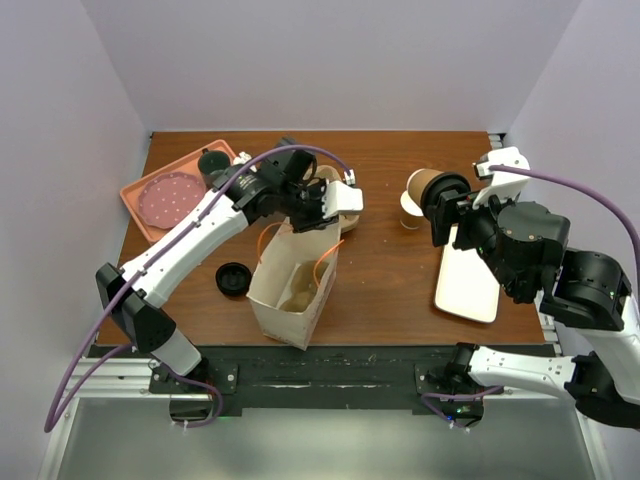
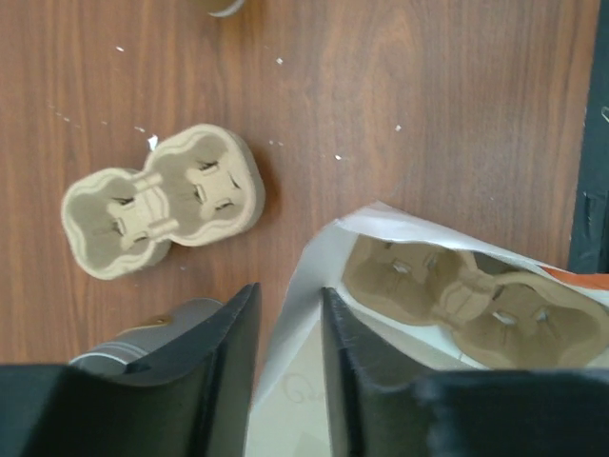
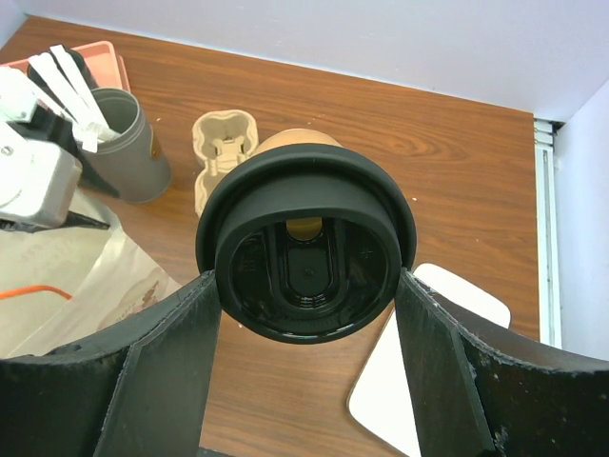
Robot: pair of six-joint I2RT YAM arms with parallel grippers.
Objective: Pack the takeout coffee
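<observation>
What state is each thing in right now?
takeout coffee: lidded, tipped sideways, gripped
right gripper: shut on takeout coffee
paper bag: upright, mouth open
left gripper: closing, straddling bag rim
carrier in bag: empty
second carrier: empty, outside bag
spare lid: lying loose
tumbler: holds utensils

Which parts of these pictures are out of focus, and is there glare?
Left wrist view: the fingers are dark and soft, the cup carrier on the table sharper. Right wrist view: the black lid has faint sheen. Top view: even light, no harsh glare.
</observation>
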